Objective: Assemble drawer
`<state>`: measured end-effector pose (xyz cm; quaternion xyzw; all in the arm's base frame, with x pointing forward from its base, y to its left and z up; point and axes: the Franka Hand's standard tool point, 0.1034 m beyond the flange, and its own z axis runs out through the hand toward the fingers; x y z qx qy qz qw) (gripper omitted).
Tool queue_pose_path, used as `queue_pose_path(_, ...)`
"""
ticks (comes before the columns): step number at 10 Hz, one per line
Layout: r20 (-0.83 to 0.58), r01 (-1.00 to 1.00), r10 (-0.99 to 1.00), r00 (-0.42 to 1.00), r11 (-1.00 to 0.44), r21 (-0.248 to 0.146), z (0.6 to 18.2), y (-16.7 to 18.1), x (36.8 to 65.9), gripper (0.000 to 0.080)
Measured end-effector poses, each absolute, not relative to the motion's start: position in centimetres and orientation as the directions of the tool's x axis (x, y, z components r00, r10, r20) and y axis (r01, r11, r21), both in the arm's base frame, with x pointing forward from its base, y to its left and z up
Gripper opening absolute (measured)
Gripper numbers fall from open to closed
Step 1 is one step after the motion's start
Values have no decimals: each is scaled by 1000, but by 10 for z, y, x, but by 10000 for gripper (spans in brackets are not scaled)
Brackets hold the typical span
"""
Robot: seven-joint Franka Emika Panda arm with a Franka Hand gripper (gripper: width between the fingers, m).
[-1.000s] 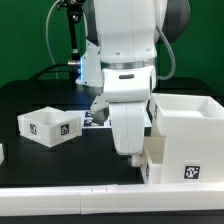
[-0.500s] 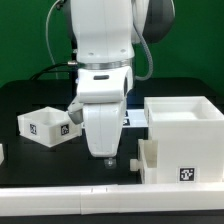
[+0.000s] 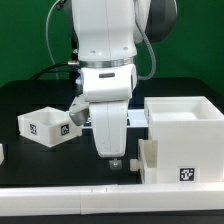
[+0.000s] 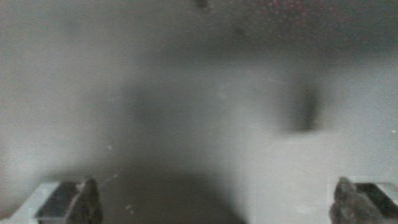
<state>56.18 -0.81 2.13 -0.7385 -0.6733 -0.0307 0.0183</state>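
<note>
The large white housing (image 3: 186, 118) stands at the exterior view's right. A small white tray (image 3: 170, 165) with a tag sits low against its left side, its knob (image 3: 137, 160) pointing towards the exterior view's left. A second tagged tray (image 3: 45, 125) lies at the exterior view's left. My gripper (image 3: 110, 158) hangs close over the black table, just beside the knob and apart from it. In the wrist view the gripper (image 4: 217, 192) is open, its fingers (image 4: 68, 200) wide apart with only blurred grey surface between them.
The marker board (image 3: 140, 118) lies behind my arm, partly hidden. A white piece (image 3: 2, 152) shows at the exterior view's left edge. A white rail (image 3: 60, 198) runs along the table's front edge.
My arm has moved from the front tray towards the exterior view's left, then shifted slightly back to the right. The tray and its knob now show uncovered.
</note>
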Motion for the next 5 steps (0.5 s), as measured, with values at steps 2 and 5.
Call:
queue_pose_path(2,72,999,997,12,-15,42,20,-9,561,649)
queue_pose_path(5,79,999,997,-17,13,44,20,1,561,649)
